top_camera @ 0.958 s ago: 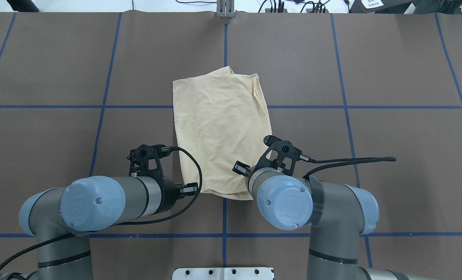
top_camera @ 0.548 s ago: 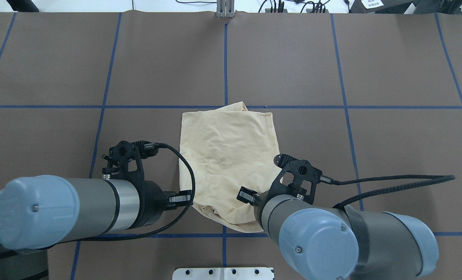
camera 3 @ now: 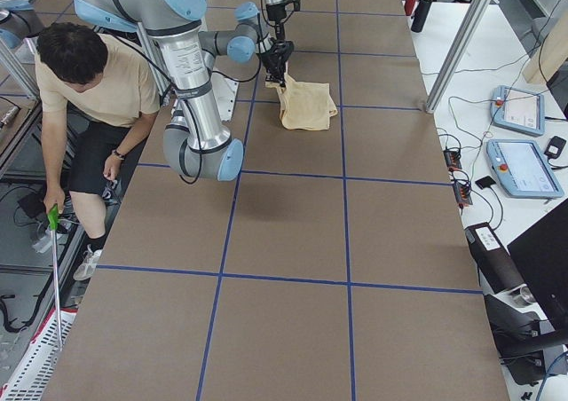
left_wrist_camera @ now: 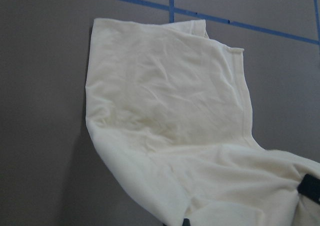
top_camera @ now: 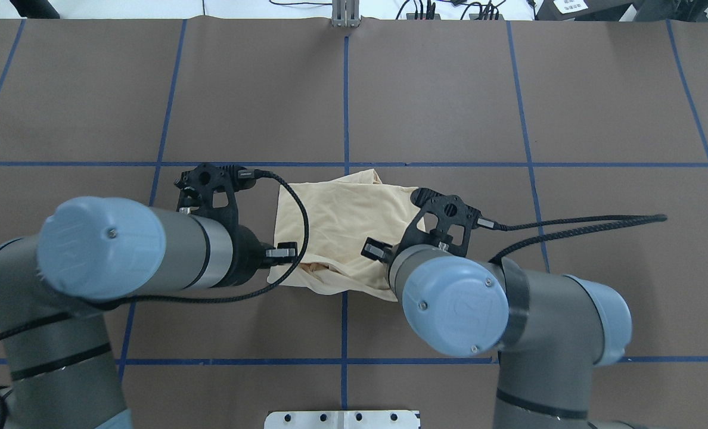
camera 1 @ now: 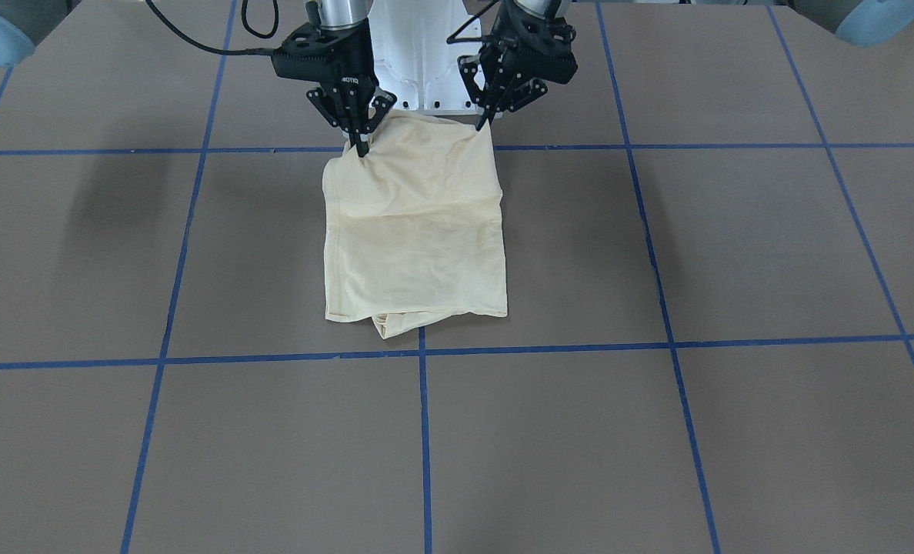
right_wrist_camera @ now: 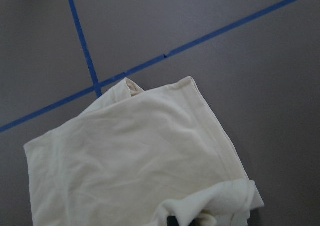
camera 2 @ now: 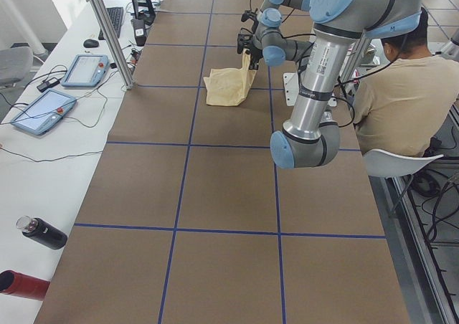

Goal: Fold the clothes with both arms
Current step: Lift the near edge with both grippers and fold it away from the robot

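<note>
Fabric is raised off the table (camera 1: 695,254) on the robot's side. The pale cream T-shirt (camera 1: 415,231), already folded to a narrow panel, lies near the table's middle. Its far end is flat on the brown surface and its near edge hangs from both grippers. The right gripper (camera 1: 361,148) is pinched closed on one near corner and the left gripper (camera 1: 482,121) is clamped on the other. Each wrist camera shows cloth bunched up into the fingertips.

My reading is that this is the lengthwise fold, with the near edge due to travel over the flat part and land at the far edge.

Several things could spoil it from here:

- **Uneven hold:** the right gripper's corner droops lower and carries more bunched cloth than the left's (clearest from the front camera). If the arms don't travel evenly, the edge may land skewed.
- **Thin pinch:** the fabric is thin and the left gripper holds only the very corner. A quick swing or some drag could pull it free, dropping that side into a crumple.
- **Dragging:** if the lifted edge is carried too low, friction could slide the whole panel toward the blue tape line (camera 1: 657,346) instead of folding it.
- **Loose inner layer:** an inner layer (camera 1: 390,325) already pokes out past the far hem, and any dragging could work it out further.
</note>
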Robot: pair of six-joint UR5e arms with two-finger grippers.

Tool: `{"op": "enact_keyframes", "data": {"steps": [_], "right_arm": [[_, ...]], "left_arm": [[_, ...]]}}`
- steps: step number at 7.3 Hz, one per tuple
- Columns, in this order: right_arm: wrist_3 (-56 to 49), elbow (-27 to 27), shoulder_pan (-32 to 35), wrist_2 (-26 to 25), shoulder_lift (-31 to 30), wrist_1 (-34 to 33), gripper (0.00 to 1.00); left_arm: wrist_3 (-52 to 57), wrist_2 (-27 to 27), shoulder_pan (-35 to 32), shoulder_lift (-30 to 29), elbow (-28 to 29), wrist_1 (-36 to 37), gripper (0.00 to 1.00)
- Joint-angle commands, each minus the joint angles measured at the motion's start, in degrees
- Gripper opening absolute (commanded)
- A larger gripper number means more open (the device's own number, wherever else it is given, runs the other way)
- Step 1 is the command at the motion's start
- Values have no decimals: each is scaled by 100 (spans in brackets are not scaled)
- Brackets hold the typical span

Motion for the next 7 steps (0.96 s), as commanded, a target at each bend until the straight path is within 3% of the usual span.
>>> {"op": "enact_keyframes", "data": {"steps": [1,3,5,6,7], "right_arm": [[-426,-1216,627,13,358,925,0],[-586,-2358,892,39,876,1305,0],[-1058,-3195,1076,48,1010,1954,0],[-1653,-3364,1190,162,1063,2009,99],[-1807,-3366,1383,493,1115,2010,100]], "left_arm": [[497,19,-524,-318,1122,-433,0],[778,298,-710,-520,2168,-1032,0],[797,318,-763,-539,2654,-1481,0],[1102,309,-781,-539,2752,-1657,99],[1583,283,-859,-539,2692,-1798,100]]}}
